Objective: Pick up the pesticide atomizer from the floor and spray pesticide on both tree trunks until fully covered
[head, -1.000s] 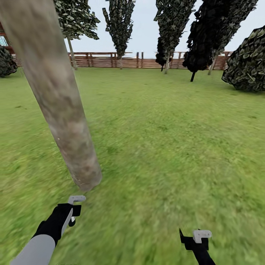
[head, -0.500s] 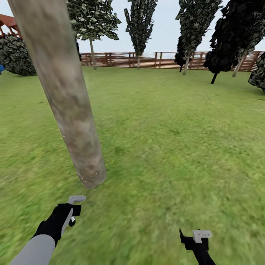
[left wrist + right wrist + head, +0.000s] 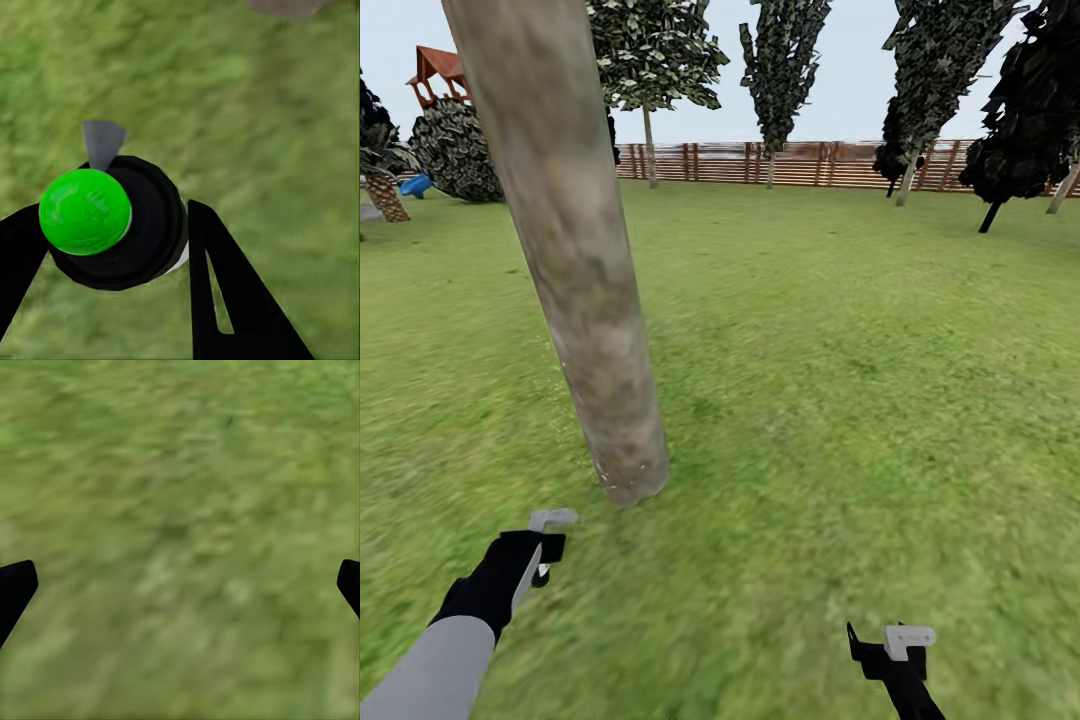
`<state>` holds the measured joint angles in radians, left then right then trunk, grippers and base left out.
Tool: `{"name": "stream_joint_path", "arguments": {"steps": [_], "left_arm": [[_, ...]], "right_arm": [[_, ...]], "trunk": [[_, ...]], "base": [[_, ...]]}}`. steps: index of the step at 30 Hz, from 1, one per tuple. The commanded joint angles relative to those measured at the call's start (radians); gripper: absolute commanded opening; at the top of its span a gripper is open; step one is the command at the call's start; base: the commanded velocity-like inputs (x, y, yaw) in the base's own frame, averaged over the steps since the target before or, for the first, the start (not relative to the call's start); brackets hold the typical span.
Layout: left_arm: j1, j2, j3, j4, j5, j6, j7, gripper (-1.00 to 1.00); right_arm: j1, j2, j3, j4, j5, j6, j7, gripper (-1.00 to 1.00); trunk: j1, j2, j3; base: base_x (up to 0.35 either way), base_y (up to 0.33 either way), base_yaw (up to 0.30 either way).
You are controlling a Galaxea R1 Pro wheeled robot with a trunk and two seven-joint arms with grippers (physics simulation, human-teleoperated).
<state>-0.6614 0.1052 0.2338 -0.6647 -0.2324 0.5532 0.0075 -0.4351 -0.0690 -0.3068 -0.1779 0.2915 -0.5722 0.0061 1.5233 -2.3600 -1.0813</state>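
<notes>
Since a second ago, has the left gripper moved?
Yes. The left gripper has lifted slightly and moved left, away from the trunk's base, while the right gripper kept its place.

Tree trunk (image 3: 575,270): matt, mottled bark, smooth-looking. Grass floor (image 3: 830,400): rough, matt turf. Fence (image 3: 800,163): brown wooden slats. The atomizer (image 3: 112,221) in my left gripper (image 3: 112,247) has a glossy green cap (plastic, by its look) on a black body.

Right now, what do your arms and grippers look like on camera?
The left arm has a pale grey forearm running into a black wrist, with a light grey bracket on top by the left gripper. Its fingers are flat black wedges. The right gripper is black with the same grey bracket.
</notes>
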Motion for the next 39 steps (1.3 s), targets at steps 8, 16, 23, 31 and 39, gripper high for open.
{"name": "stream_joint_path", "arguments": {"steps": [8,16,23,31,39], "left_arm": [[-0.140,-0.042,-0.116,-0.041,0.004,0.160,-0.110,-1.00],[-0.152,-0.012,-0.122,-0.047,0.003,0.182,-0.142,-1.00],[-0.158,-0.054,-0.148,-0.058,-0.005,0.183,-0.142,-1.00],[-0.160,0.033,-0.147,-0.145,0.003,0.227,-0.147,-1.00],[-0.167,-0.023,-0.181,-0.340,0.009,0.406,-0.151,-1.00]], "right_arm": [[0.000,-0.003,-0.001,-0.002,0.000,0.000,0.000,1.00],[0.000,-0.004,-0.002,-0.002,-0.001,0.000,0.000,1.00],[0.000,-0.003,-0.002,0.000,0.000,0.000,0.000,1.00],[0.000,-0.003,-0.001,0.000,0.000,0.000,0.000,1.00],[0.000,-0.004,-0.002,-0.002,0.000,0.000,0.000,1.00]], "trunk": [[0.000,0.000,0.000],[0.000,0.000,0.000],[0.000,0.000,0.000],[0.000,0.000,0.000],[0.000,0.000,0.000]], "base": [[0.000,0.000,0.002],[0.000,0.000,0.000],[0.183,0.000,0.000],[0.011,0.000,0.000],[0.000,0.000,0.000]]}}
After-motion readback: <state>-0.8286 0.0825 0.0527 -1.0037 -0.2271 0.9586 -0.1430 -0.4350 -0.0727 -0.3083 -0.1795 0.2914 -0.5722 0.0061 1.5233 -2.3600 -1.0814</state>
